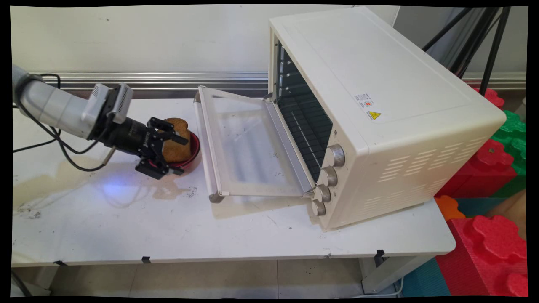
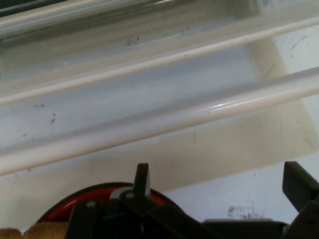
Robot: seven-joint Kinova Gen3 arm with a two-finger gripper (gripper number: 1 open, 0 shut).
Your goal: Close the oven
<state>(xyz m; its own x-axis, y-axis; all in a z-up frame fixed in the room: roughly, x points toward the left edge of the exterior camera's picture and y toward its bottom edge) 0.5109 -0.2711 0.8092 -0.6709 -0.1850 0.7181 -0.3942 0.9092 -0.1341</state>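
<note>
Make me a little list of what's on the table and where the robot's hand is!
end effector: open, low by the bowl's near rim
bowl: red, on the table left of the oven door
bread: brown, in the bowl
oven: cream, on the table's right part
door: open, folded down flat
knobs: four, on the oven's front
table: white, stained

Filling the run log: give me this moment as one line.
gripper: open, at red bowl's near rim | bread: in bowl | oven door: open, flat | oven: right
</note>
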